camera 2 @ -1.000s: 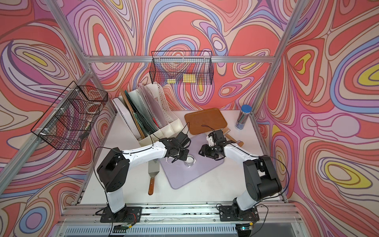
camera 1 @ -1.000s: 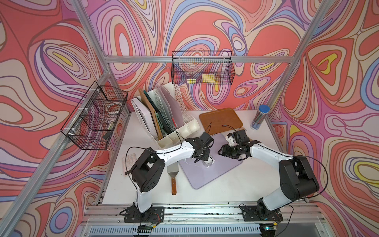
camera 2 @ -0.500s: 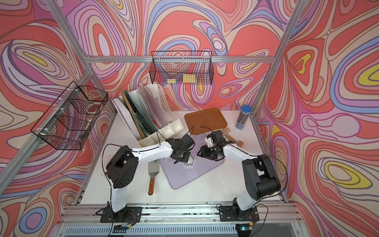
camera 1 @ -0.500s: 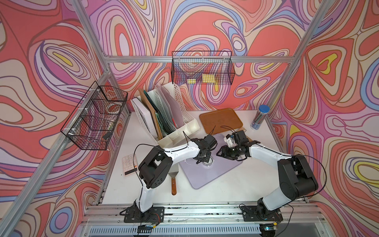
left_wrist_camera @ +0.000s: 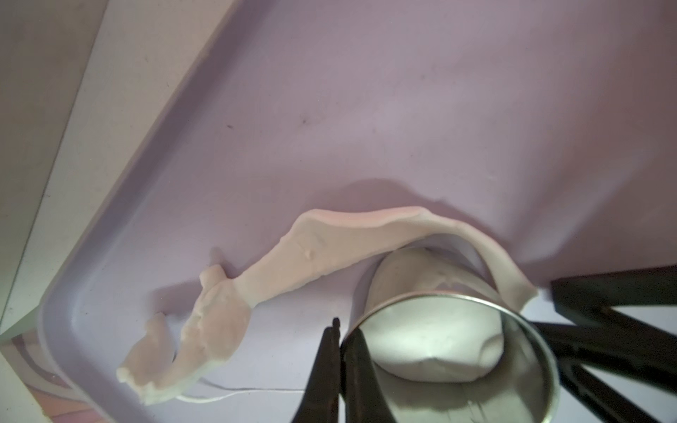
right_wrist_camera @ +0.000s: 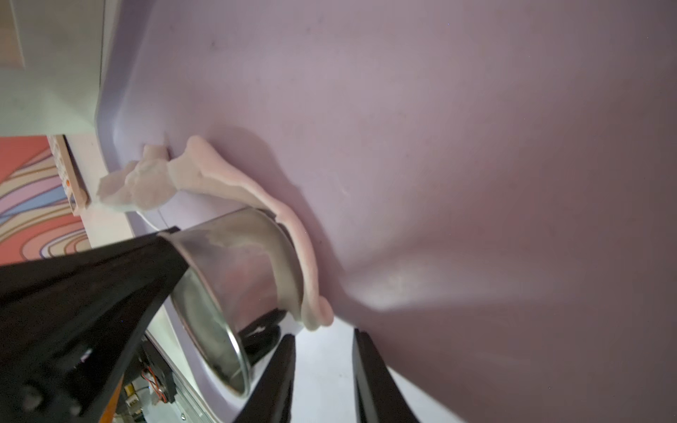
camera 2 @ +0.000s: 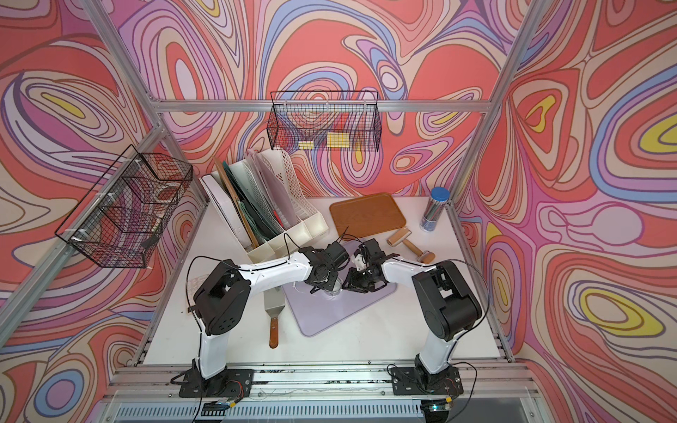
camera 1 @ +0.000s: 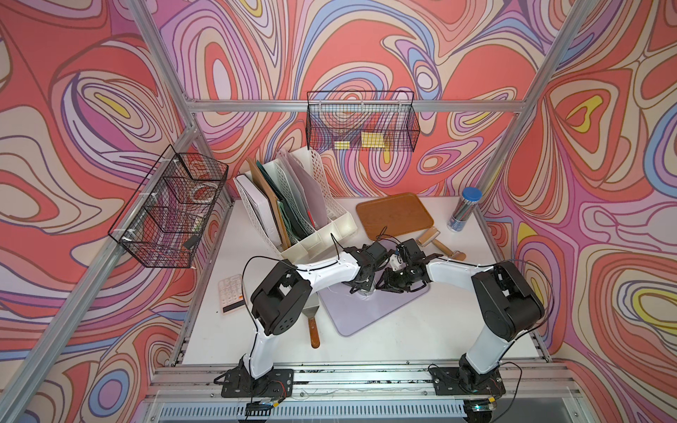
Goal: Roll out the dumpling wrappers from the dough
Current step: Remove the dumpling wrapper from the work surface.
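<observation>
The left gripper (left_wrist_camera: 342, 331) was clamped shut on the wall of the round metal ring cutter (left_wrist_camera: 535, 366), set on the lavender rectangular mat (left_wrist_camera: 366, 110). The small round white dough wrapper (left_wrist_camera: 439, 348) was seen inside the ring, on the mat. The ragged pale dough scrap (left_wrist_camera: 311, 256) was draped around the ring's outside, trailing to the mat's rim. The right gripper (right_wrist_camera: 322, 335) was held with jaws apart, nothing between them, tips just beside the scrap's end. The mat was laid on the white tabletop (camera 1: 421, 337).

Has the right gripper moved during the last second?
Yes. The right gripper has moved away from the brown tray, closer to the metal ring on the purple mat.
</observation>
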Motion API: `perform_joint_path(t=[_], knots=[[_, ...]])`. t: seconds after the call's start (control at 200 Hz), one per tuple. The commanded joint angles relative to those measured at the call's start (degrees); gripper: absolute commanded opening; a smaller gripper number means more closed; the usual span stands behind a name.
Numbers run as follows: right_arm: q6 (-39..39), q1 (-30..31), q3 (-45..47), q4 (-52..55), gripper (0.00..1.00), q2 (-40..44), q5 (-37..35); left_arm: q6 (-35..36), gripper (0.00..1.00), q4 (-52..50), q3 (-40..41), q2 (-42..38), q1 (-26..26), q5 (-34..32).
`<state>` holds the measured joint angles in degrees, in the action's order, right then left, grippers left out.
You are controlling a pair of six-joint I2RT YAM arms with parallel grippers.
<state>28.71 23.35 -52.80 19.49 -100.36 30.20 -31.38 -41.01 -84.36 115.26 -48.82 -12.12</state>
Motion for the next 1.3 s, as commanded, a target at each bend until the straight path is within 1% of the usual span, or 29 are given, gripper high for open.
perform_joint_path(t=[0.0,0.065,0.09,0.175,0.315,0.381,0.516,0.596,0.716,0.776,0.871,1.007,1.102,1.137,1.237,1.292], knots=[[2.3,0.4,-1.4,-2.7,0.27,-0.7,-0.8,0.2,0.0,-6.6,2.3,2.7,0.5,-2.1],[2.1,0.6,-2.1,-2.3,0.27,-0.8,-1.5,0.5,0.0,-6.1,2.7,2.6,0.5,-1.4],[2.0,0.7,-2.5,-1.8,0.27,-2.7,-1.8,0.4,0.0,-6.2,2.8,2.6,0.6,-1.3],[1.4,1.2,-4.3,0.5,0.27,-5.2,-2.8,0.3,0.0,-6.4,3.2,2.2,1.0,-1.1],[0.3,2.3,-5.9,3.4,0.26,-7.9,-2.7,0.0,0.0,-6.9,4.8,1.0,1.6,-1.6],[-0.5,2.4,-6.4,6.2,0.26,-8.4,-4.7,-0.1,0.0,-7.7,5.6,0.5,1.9,-1.8],[-2.0,2.3,-7.7,11.8,0.26,-8.7,-11.5,-1.8,0.0,-6.3,9.5,-2.4,3.8,-1.0],[-3.1,2.3,-7.6,12.8,0.26,-8.0,-12.3,-2.7,0.0,-5.6,10.5,-3.3,5.0,-1.2],[-4.9,2.3,-7.1,12.2,0.26,-5.2,-10.2,-2.6,0.0,-5.5,9.1,-2.1,5.2,-0.5],[-4.8,2.4,-6.3,10.1,0.27,-2.5,-8.3,-2.2,0.0,-5.6,8.1,-1.0,5.0,0.0],[-2.3,2.3,-4.9,4.1,0.27,2.1,-3.9,-2.1,0.0,-5.8,8.0,-0.8,4.9,0.4],[2.0,2.4,-5.3,-4.8,0.25,2.1,0.3,-1.7,0.0,-5.9,8.7,-2.0,4.7,1.1],[3.8,2.5,-7.6,-7.7,0.12,-0.8,3.1,-1.7,0.0,-5.6,9.3,-2.9,4.6,2.1],[4.1,2.5,-8.8,-7.6,0.07,-3.5,4.1,-1.8,0.0,-5.6,9.5,-3.1,4.6,2.3],[4.4,2.9,-11.3,-6.4,0.01,-7.2,4.7,-2.0,0.0,-5.9,9.8,-3.6,4.5,2.4],[4.4,3.3,-12.3,-5.0,0.01,-9.1,5.2,-2.4,0.0,-6.0,10.0,-3.9,4.5,2.1]])
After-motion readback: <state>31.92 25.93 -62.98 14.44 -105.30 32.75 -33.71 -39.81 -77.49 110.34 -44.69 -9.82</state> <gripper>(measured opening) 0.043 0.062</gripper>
